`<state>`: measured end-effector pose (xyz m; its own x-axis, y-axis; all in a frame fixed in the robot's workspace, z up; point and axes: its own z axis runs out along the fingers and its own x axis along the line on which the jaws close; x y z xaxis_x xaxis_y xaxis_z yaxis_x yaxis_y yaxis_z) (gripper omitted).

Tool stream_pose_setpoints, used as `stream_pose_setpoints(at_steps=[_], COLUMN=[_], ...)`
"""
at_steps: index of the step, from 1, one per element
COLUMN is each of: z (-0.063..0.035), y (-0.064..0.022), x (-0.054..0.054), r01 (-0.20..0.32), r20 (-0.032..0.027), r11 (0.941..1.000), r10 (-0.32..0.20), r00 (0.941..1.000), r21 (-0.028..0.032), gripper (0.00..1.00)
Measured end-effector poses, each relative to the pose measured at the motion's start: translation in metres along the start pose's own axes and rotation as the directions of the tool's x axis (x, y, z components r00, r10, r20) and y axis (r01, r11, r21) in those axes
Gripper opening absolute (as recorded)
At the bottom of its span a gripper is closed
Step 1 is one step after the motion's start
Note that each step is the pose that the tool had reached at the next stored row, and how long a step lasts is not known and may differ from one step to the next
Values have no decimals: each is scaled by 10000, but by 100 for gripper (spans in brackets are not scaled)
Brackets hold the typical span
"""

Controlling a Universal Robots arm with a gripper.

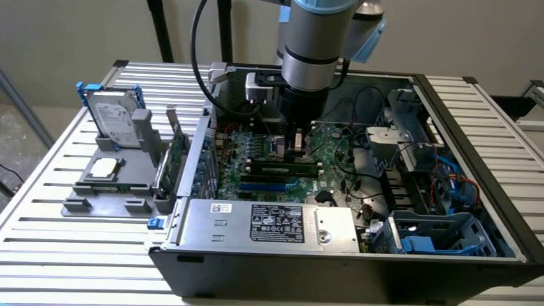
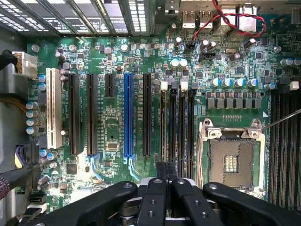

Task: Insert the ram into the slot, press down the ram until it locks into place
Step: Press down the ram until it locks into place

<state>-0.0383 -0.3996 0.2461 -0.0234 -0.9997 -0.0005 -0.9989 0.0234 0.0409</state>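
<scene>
Gripper (image 2: 165,181) clenched above the motherboard
The long thin green ram stick (image 1: 285,169) sits in a narrow black plastic slot (image 2: 172,122), at six o'clock below the jaws

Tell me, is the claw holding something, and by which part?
I cannot tell for sure. The claw is down at the middle of the ram, by its top edge, but the contact itself is hidden.
</scene>
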Motion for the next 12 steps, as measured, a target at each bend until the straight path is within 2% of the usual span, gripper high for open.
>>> stream_pose_setpoints(at_steps=[12], z=[69], y=[20], x=[-28], r01=[-3], r20=[0], r11=[10000], r10=[3], r00=[10000], r21=[2], gripper=[11])
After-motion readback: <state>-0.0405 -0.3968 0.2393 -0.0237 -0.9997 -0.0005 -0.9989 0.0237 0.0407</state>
